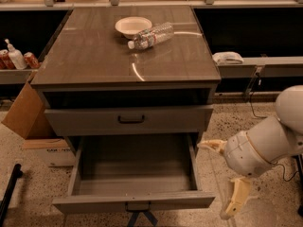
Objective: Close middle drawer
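Note:
The middle drawer [133, 201] of the grey-brown cabinet [128, 60] is pulled far out; its grey box is empty and its flat front with a small dark handle sits near the bottom edge. The top drawer [131, 119], with a black bar handle, stands slightly out above it. My gripper [224, 173] is to the right of the open drawer, just off its front right corner and apart from it. Its two cream fingers [236, 198] are spread open and hold nothing.
A white bowl [132, 25] and a lying plastic bottle [151, 35] rest on the cabinet top. A cardboard box [26, 115] leans at the left. Low shelves run behind, with bottles and cans [15, 58] at left and a white cloth [227, 57] at right. Cables lie on the speckled floor [236, 122].

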Motion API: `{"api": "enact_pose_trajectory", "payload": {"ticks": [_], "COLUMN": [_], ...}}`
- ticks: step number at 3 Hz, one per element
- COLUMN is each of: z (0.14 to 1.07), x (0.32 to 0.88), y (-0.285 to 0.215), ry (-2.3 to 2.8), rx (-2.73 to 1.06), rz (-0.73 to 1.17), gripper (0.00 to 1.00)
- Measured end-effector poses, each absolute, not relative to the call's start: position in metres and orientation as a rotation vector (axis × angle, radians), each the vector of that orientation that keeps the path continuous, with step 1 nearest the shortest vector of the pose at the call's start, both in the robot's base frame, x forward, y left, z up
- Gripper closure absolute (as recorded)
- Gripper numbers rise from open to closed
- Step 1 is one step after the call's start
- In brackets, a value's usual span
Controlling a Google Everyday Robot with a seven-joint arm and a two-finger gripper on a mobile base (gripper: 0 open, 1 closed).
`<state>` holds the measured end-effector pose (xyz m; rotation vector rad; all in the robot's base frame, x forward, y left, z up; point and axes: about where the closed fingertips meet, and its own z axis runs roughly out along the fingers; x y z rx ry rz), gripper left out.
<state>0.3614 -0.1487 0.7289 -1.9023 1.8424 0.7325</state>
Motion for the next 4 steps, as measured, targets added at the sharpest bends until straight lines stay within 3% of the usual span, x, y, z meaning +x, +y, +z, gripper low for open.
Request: {"api": "enact_pose_trajectory", "payload": {"ticks": [3, 4], "z": [0.653, 0.604], "x": [0.345, 0.340], "y": [-0.137, -0.135], "ry": [1.733, 1.713], "rx": [-1.930, -1.974], "rz": [0.824, 0.846], "gripper": [0.00, 0.18]}}
